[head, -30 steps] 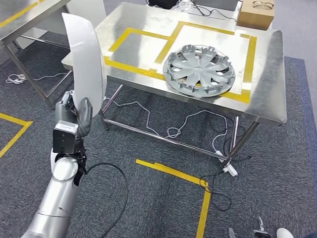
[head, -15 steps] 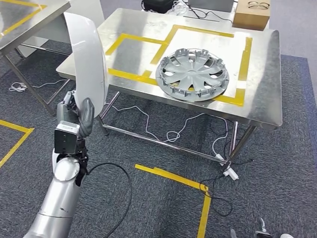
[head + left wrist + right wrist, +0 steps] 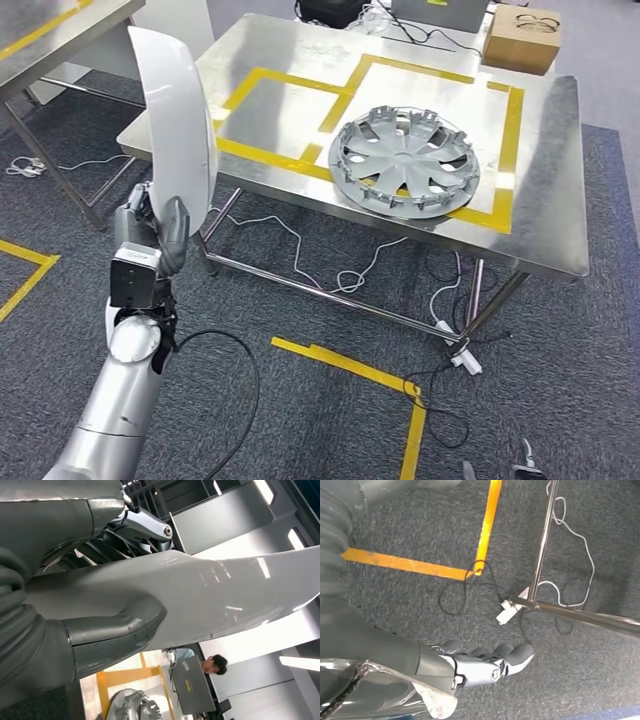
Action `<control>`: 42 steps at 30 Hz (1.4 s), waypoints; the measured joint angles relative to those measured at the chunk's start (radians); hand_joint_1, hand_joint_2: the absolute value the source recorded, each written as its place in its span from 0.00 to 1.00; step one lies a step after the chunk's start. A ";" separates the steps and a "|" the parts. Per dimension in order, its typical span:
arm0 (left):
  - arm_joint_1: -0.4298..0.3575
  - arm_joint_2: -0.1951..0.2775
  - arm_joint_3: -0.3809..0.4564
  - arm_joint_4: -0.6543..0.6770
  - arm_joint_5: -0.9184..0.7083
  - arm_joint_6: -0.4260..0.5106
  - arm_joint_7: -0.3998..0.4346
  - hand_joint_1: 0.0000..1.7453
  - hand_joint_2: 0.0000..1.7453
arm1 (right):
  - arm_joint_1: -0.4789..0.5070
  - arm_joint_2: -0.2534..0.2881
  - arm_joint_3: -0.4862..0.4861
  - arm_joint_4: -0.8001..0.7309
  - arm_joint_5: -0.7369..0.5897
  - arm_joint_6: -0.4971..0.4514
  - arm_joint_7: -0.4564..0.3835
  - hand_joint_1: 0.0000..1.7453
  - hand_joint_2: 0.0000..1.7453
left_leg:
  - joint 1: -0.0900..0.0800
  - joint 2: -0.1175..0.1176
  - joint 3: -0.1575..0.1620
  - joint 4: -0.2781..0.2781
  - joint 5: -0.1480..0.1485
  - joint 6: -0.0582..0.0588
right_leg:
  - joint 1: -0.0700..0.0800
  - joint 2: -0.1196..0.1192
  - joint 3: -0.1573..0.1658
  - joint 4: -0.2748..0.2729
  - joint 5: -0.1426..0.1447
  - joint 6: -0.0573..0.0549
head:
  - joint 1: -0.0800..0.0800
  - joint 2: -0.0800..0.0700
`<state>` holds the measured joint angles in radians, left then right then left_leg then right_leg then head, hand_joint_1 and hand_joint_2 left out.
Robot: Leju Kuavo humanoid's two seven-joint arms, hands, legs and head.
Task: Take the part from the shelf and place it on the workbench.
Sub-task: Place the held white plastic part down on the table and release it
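One white curved part (image 3: pixel 175 120) stands upright in the left hand (image 3: pixel 155 235), thumb (image 3: pixel 113 635) pressed on its face, off the near-left corner of the steel workbench (image 3: pixel 543 200). Grey wheel cover (image 3: pixel 404 162) lies on the bench inside yellow tape. Right hand (image 3: pixel 478 662) hangs over carpet, fingers straight, holding nothing.
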<state>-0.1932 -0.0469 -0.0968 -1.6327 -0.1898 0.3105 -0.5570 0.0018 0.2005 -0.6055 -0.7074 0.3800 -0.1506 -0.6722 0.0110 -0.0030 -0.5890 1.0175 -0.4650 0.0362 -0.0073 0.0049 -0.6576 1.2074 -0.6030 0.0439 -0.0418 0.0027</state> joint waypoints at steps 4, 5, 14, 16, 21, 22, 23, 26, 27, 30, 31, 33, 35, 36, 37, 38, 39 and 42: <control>0.001 -0.001 0.000 0.006 0.000 0.000 0.000 1.00 1.00 | 0.003 0.000 0.000 0.005 0.002 0.000 0.000 0.00 1.00 | -0.004 -0.003 0.020 0.000 -0.017 0.002 | 0.000 0.000 -0.069 0.044 0.059 -0.004 | 0.000 0.000; 0.000 -0.001 0.000 0.007 0.000 0.000 0.000 1.00 1.00 | 0.003 -0.001 0.000 0.005 0.002 0.000 0.000 0.00 1.00 | -0.005 -0.004 0.028 0.000 -0.023 0.000 | 0.002 0.000 -0.042 -0.031 0.108 -0.011 | 0.000 0.000; -0.023 -0.001 -0.002 0.018 -0.003 -0.002 0.002 1.00 1.00 | -0.004 -0.005 0.000 0.010 0.003 -0.006 0.000 0.00 1.00 | -0.007 -0.003 0.001 0.102 -0.099 -0.042 | -0.002 -0.002 0.071 -0.217 0.146 -0.050 | -0.008 0.000; -0.024 -0.001 -0.002 0.021 -0.003 -0.002 0.002 1.00 1.00 | -0.004 -0.005 0.000 0.012 0.004 -0.006 0.000 0.00 1.00 | -0.002 -0.003 -0.072 0.234 -0.146 -0.049 | -0.003 -0.002 0.080 -0.217 0.137 -0.053 | -0.010 0.000; -0.026 -0.001 -0.004 0.030 -0.014 0.000 0.004 1.00 1.00 | -0.002 -0.005 0.003 0.018 0.004 -0.006 0.000 0.00 1.00 | 0.003 0.000 -0.055 0.108 -0.006 -0.053 | -0.003 0.002 0.115 -0.215 0.109 -0.043 | -0.009 0.000; -0.029 -0.001 -0.005 0.031 -0.016 0.000 0.004 1.00 1.00 | -0.004 -0.005 0.005 0.019 0.004 -0.006 0.000 0.00 1.00 | 0.002 0.000 -0.033 0.053 0.013 -0.050 | -0.001 0.002 0.119 -0.213 0.103 -0.038 | -0.009 0.000; -0.030 -0.001 -0.007 0.033 -0.017 0.000 0.005 1.00 1.00 | -0.005 -0.005 0.006 0.020 0.003 -0.007 0.000 0.00 1.00 | 0.001 0.000 -0.020 0.021 0.019 -0.046 | 0.000 0.002 0.119 -0.211 0.098 -0.032 | -0.009 0.000; -0.032 0.000 -0.009 0.038 -0.019 0.001 0.006 1.00 1.00 | -0.008 -0.005 0.008 0.021 0.003 -0.007 0.000 0.00 1.00 | -0.001 -0.003 -0.016 0.010 0.006 -0.027 | 0.000 0.002 0.117 -0.213 0.091 -0.016 | -0.008 0.000; -0.034 0.000 -0.009 0.039 -0.019 0.001 0.007 1.00 1.00 | -0.009 -0.006 0.009 0.021 0.002 -0.007 0.000 0.00 1.00 | 0.000 -0.003 -0.012 0.008 0.004 -0.020 | -0.001 0.001 0.112 -0.203 0.083 -0.011 | -0.006 0.000; -0.040 -0.002 -0.011 0.042 -0.019 0.001 0.007 1.00 1.00 | -0.015 -0.007 0.009 0.022 -0.001 -0.008 0.000 0.00 1.00 | 0.001 -0.001 0.000 0.004 -0.003 -0.004 | -0.002 0.000 0.027 -0.048 0.019 -0.001 | 0.001 0.000; -0.041 -0.002 -0.012 0.045 -0.020 0.000 0.007 1.00 1.00 | -0.015 -0.007 0.009 0.024 -0.003 -0.007 0.000 0.00 1.00 | 0.000 -0.001 0.002 0.004 -0.006 -0.001 | -0.003 -0.001 -0.019 0.024 -0.001 0.000 | 0.001 0.000; -0.041 -0.002 -0.013 0.050 -0.021 0.000 0.007 1.00 1.00 | -0.013 -0.007 0.009 0.027 -0.006 -0.007 0.000 0.00 1.00 | -0.003 -0.002 0.008 0.004 -0.013 0.002 | -0.003 -0.001 -0.077 0.089 0.009 -0.001 | 0.001 0.000; -0.044 -0.002 -0.014 0.055 -0.025 0.000 0.009 1.00 1.00 | -0.014 -0.007 0.009 0.029 -0.009 -0.007 0.000 0.00 1.00 | -0.006 -0.004 0.021 0.004 -0.022 0.000 | -0.001 -0.001 -0.055 -0.001 0.090 -0.010 | 0.001 0.000; -0.047 -0.002 -0.015 0.056 -0.028 0.000 0.010 1.00 1.00 | -0.015 -0.009 0.009 0.030 -0.010 -0.007 0.000 0.00 1.00 | -0.007 -0.005 0.028 0.004 -0.028 -0.001 | 0.001 -0.001 -0.026 -0.071 0.127 -0.016 | 0.001 0.000; -0.050 -0.002 -0.016 0.057 -0.030 0.000 0.012 1.00 1.00 | -0.016 -0.010 0.010 0.030 -0.011 -0.007 0.000 0.00 1.00 | -0.009 -0.005 0.033 0.004 -0.033 -0.005 | 0.003 -0.001 0.004 -0.134 0.151 -0.023 | 0.000 0.000; -0.054 -0.002 -0.016 0.057 -0.031 0.000 0.014 1.00 1.00 | -0.017 -0.011 0.010 0.031 -0.011 -0.007 0.000 0.00 1.00 | -0.010 -0.006 0.036 0.003 -0.036 -0.009 | 0.005 -0.002 0.025 -0.174 0.160 -0.027 | 0.000 0.000; -0.056 -0.002 -0.016 0.058 -0.031 0.000 0.016 1.00 1.00 | -0.017 -0.013 0.010 0.031 -0.011 -0.008 0.000 0.00 1.00 | -0.010 -0.006 0.036 0.002 -0.038 -0.014 | 0.007 -0.002 0.036 -0.191 0.155 -0.030 | -0.001 0.000; -0.059 -0.002 -0.017 0.059 -0.032 0.000 0.018 1.00 1.00 | -0.016 -0.013 0.010 0.033 -0.012 -0.008 0.000 0.00 1.00 | -0.009 -0.005 0.038 0.004 -0.046 -0.030 | 0.004 -0.001 0.049 -0.206 0.153 -0.038 | -0.002 0.000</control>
<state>-0.2525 -0.0485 -0.1136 -1.5736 -0.2220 0.3105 -0.5390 -0.0142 0.1877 -0.5953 -0.6749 0.3685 -0.1587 -0.6722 0.0015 -0.0077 -0.5510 1.0216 -0.5110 0.0067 -0.0038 0.0041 -0.6091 1.0012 -0.4502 0.0056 -0.0439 0.0027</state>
